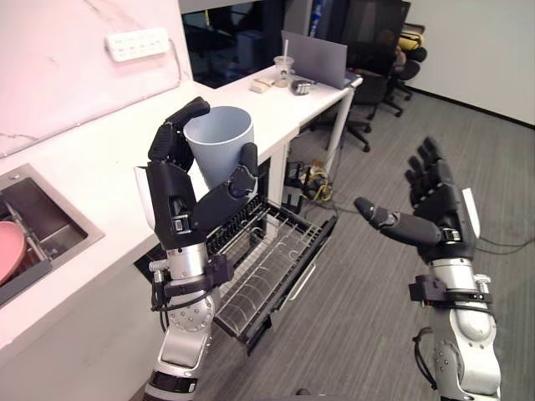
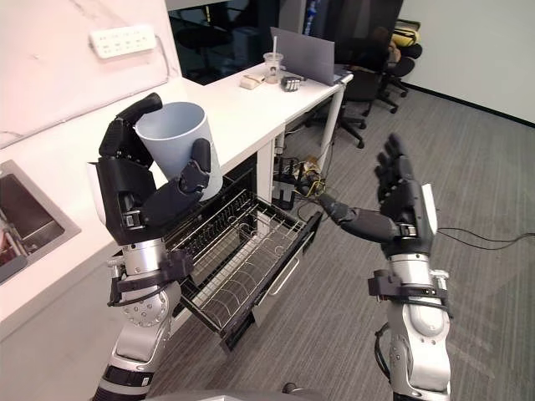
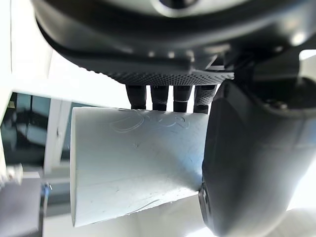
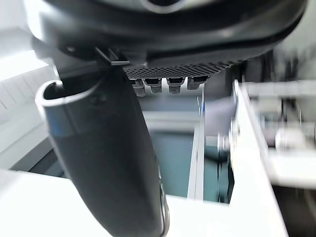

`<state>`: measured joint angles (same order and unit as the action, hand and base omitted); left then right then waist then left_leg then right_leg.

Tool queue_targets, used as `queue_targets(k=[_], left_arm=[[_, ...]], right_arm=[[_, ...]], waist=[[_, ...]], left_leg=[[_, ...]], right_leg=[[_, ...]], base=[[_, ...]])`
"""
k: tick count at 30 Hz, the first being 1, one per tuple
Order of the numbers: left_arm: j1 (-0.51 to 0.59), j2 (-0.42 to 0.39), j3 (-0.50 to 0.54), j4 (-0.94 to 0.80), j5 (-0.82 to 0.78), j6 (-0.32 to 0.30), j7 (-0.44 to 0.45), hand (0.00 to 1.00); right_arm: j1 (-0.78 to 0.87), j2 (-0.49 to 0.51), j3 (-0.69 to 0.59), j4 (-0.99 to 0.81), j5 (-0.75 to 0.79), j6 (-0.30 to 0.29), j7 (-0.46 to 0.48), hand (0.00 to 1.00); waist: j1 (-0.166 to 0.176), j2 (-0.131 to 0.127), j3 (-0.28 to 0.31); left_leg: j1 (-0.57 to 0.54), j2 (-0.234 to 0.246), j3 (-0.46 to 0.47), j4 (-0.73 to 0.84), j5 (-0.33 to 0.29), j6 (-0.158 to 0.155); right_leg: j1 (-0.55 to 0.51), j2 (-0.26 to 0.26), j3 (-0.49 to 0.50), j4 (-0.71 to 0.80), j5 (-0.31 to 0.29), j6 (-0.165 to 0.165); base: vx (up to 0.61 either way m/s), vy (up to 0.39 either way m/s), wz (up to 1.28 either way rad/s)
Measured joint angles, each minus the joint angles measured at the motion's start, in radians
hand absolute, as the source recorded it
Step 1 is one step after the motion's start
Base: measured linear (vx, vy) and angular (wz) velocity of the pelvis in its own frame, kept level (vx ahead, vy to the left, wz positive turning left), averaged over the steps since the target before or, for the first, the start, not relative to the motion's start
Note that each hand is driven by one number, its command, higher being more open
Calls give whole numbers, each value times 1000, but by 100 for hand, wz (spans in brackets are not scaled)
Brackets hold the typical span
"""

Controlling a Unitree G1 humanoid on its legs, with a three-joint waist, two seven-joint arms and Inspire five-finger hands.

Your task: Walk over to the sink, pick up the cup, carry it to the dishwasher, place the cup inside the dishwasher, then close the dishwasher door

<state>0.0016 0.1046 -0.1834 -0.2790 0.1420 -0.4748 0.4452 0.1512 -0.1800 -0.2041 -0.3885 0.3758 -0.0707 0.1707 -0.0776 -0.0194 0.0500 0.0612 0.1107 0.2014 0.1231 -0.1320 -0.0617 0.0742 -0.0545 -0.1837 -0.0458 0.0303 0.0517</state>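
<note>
Closest in, the left hand point(image 1: 177, 200) is gripping the cup point(image 1: 219, 144) and holding it up over the bench point(image 1: 100, 167) edge, fingers wrapping its far side and thumb pressing the near wall. That pinch is keeping the pale blue cup roughly upright, mouth open to the ceiling. In the left wrist view the fingers point(image 3: 159, 98) are lying in a row across the cup's wall, so the hold is looking like a full wrap and not a fingertip nip.

Just below and to the right of the cup, the dishwasher rack point(image 1: 272, 251) is standing pulled out from under the bench, its wire basket bare and ready to take the cup. Over on the right, the right hand point(image 1: 439, 219) is hovering above the floor with fingers spread wide and thumb pointing left, holding nothing. It is probably waiting there to push the dishwasher closed.

On the left, the sink point(image 1: 42, 221) is sitting sunk in the bench, something pink point(image 1: 8, 251) lying inside. Farther off, a laptop point(image 1: 313, 58) and a drink with a straw point(image 1: 284, 71) are resting at the bench's far end.

Judging by this, the carrying step is nearly over — lowering the cup into the rack is coming next. Its smooth, tapering wall could be slipping through the grip if the hand tilts, so a slow descent between the wires is called for.
</note>
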Motion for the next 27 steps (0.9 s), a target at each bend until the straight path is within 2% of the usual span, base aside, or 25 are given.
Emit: queue_targets(k=[9,16,21,27], left_arm=[[0,12,-55,0,235,11,47,0],[-1,20,-133,1,434,6,117,0],[-11,34,-177,5,508,2,122,0],[-42,43,-215,34,533,2,152,0]], right_arm=[[-74,-3,116,-37,170,5,65,100],[-118,-13,198,-60,254,5,63,100],[-138,-15,252,-60,263,11,55,100],[-158,-24,289,-60,271,45,38,100]], waist=[[5,5,-3],[6,10,-6],[4,32,-23],[6,34,-29]], left_leg=[[2,-30,-30,-30,19,17],[6,-46,-42,-55,42,24],[8,-57,-40,-70,51,31],[12,-61,-31,-85,60,35]], right_leg=[[11,-27,-38,-11,5,11],[11,-40,-47,-13,12,20],[7,-49,-45,-15,18,26],[7,-51,-40,-28,31,28]], base=[[-11,20,12],[-43,2,7],[-27,7,0],[-18,1,-3]])
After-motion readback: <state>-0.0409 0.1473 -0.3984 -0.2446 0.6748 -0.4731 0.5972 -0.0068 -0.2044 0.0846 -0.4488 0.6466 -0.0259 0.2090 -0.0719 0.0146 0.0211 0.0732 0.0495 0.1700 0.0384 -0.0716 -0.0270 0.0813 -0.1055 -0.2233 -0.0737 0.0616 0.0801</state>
